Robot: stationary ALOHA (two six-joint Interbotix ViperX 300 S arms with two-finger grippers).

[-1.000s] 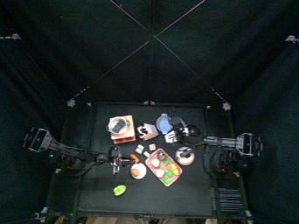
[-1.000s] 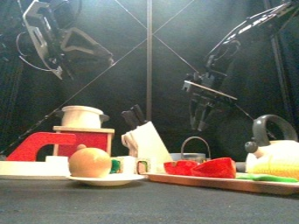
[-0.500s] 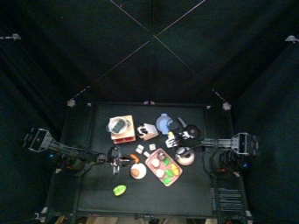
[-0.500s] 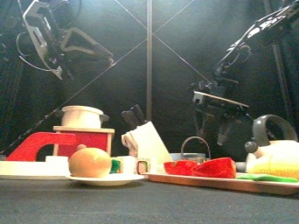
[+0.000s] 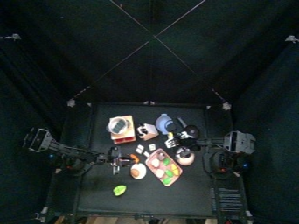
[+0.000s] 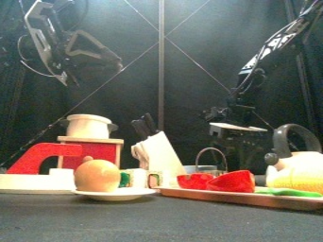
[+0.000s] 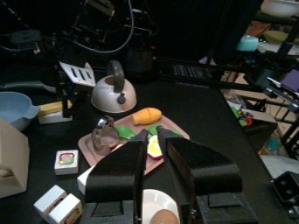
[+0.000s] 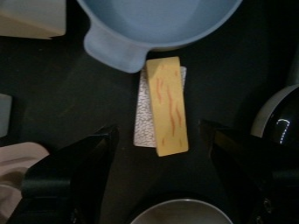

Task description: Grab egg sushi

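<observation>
Right tool [image 8: 158, 162] spread wide over egg sushi [image 8: 163, 117] (yellow strip on rice), beside blue bowl [image 8: 158, 26]. No readable writing. Left tool [image 7: 156, 175] parted, empty.

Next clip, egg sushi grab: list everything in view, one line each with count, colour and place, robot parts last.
egg sushi: one, yellow on white rice, between the right claw's jaws, below the blue bowl's spout.
blue bowl: one, light blue, beside the sushi.
kettle: one, white, behind the tray.
pink tray: one, holds a corn cob and toy food.
knife block: one, white, table middle.
tan egg-like toy: one, on a white plate, front.
red-and-white toy: one, left.
left claw: raised, open, over the plate.
right claw: open, straddling the sushi.
</observation>
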